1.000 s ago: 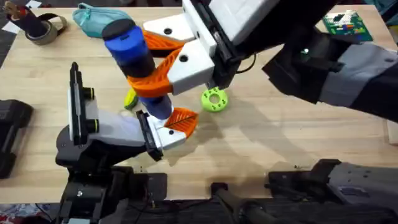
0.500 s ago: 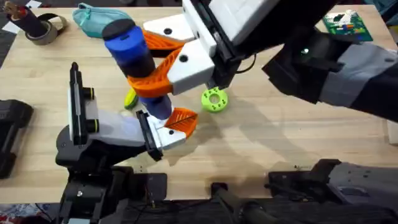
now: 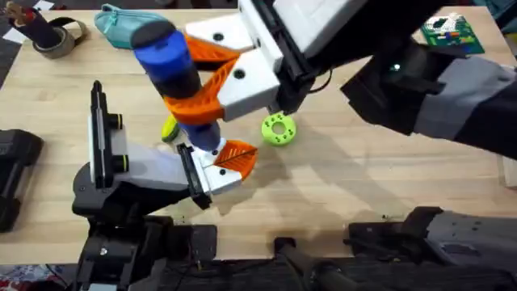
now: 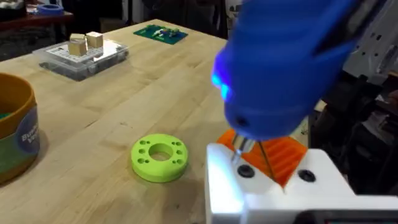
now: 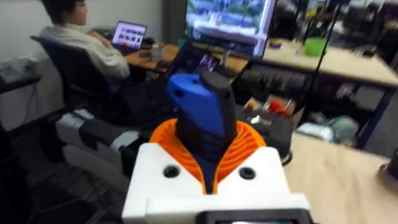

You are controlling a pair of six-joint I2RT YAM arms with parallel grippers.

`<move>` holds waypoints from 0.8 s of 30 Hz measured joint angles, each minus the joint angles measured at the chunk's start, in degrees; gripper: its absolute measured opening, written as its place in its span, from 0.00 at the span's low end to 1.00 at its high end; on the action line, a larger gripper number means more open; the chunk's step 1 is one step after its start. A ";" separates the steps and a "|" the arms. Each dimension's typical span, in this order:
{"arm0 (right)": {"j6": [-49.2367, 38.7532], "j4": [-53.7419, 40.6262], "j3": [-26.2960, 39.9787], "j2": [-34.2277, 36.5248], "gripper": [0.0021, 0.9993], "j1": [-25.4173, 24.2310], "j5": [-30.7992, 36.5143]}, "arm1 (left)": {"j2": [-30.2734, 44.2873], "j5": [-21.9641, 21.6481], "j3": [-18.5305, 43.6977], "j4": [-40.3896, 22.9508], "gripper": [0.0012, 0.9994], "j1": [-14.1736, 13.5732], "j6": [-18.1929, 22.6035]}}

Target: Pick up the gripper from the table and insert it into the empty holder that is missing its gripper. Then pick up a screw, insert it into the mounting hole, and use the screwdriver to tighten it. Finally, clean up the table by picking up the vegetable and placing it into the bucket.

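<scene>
The screwdriver (image 3: 174, 81) is up off the surface (image 3: 339, 178), clenched by our right gripper (image 3: 212, 77) between its orange pads, bit pointing down at the left gripper (image 3: 226, 162) — we judge the tightening is done and we're lifting off the screw. The left gripper's own jaws are closed, holding nothing. The vegetable (image 3: 169, 128) lies on the surface just beside the screwdriver, not yet in the bucket (image 4: 15, 134), so cleanup is left. The left wrist view gives us the bit tip (image 4: 237, 152) just off the white block's hole, beside the green disc (image 4: 159, 157) — from overhead that gap is hidden. The right wrist view shows the screwdriver's dark cap (image 5: 214, 84).
</scene>
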 joint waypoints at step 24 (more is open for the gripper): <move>-26.57 -74.82 28.81 -0.69 0.04 -27.39 18.36 | -0.02 0.01 0.00 0.00 0.02 0.00 0.00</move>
